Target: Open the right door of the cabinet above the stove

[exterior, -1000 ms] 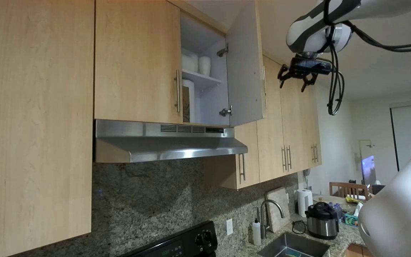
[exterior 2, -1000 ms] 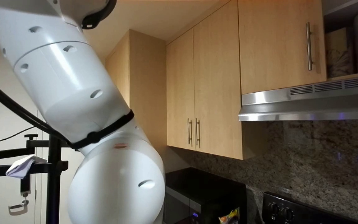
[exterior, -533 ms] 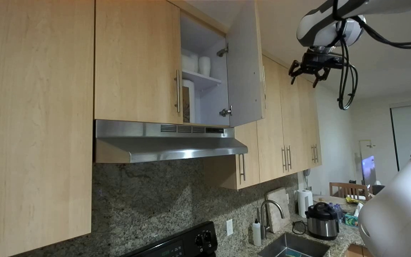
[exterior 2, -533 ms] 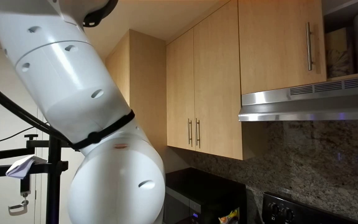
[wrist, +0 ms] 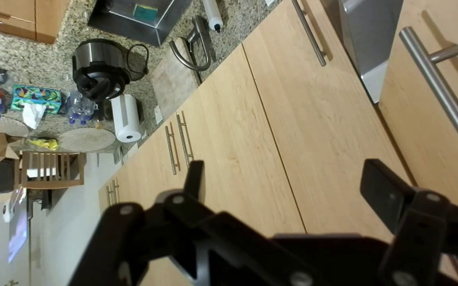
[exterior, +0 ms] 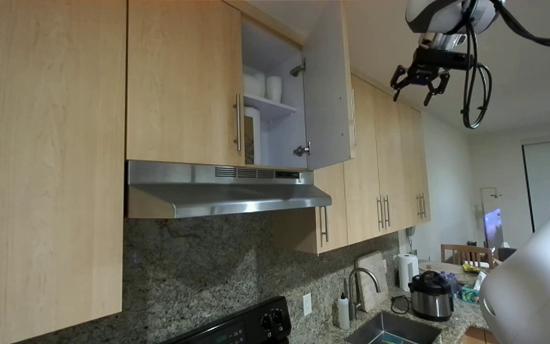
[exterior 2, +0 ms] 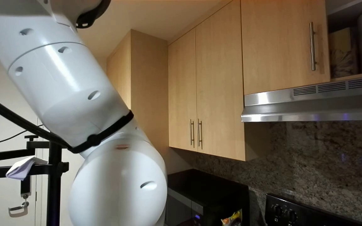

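Observation:
The right door (exterior: 327, 91) of the cabinet (exterior: 282, 136) stands swung open at a wide angle, its white inner face and hinges showing. Its maple face (wrist: 408, 95) and metal bar handle (wrist: 443, 91) are at the right of the wrist view. The cabinet's left door (exterior: 184, 81) is closed; it also shows in an exterior view (exterior 2: 283, 40). My gripper (exterior: 411, 99) is open and empty in the air right of the open door, apart from it. In the wrist view my spread fingers (wrist: 282, 167) hold nothing. The stove's black back panel (exterior: 237, 329) shows below.
A steel range hood (exterior: 227, 191) sits under the cabinet. Longer maple cabinets (exterior: 361, 191) run on to the right, behind the gripper. White dishes (exterior: 274, 88) stand on the cabinet's shelf. A sink (exterior: 389, 329) and a black-lidded cooker (exterior: 431, 296) are below. A microwave (exterior 2: 206, 191) stands left of the stove.
My open gripper has moved up and to the right in an exterior view, farther from the open door, tilting slightly. The door has not moved.

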Available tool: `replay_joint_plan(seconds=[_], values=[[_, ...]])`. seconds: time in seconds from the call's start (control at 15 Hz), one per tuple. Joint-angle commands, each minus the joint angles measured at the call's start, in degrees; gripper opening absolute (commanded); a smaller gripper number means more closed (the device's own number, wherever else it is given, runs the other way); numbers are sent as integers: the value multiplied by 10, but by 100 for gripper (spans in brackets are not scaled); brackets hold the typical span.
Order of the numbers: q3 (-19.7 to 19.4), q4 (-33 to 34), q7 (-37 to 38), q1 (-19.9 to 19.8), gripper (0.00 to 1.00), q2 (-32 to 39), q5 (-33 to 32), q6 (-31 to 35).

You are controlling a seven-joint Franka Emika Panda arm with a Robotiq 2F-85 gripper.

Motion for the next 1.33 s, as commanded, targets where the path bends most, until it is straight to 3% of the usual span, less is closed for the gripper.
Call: replay_joint_plan(seconds=[0.0,0.67,1.27], values=[[28,3,-32,3,100,-16,6,-33],[116,-23,-94,60,100,-54,-8,-74],[155,-30,-148,114,100,-21,-24,-81]])
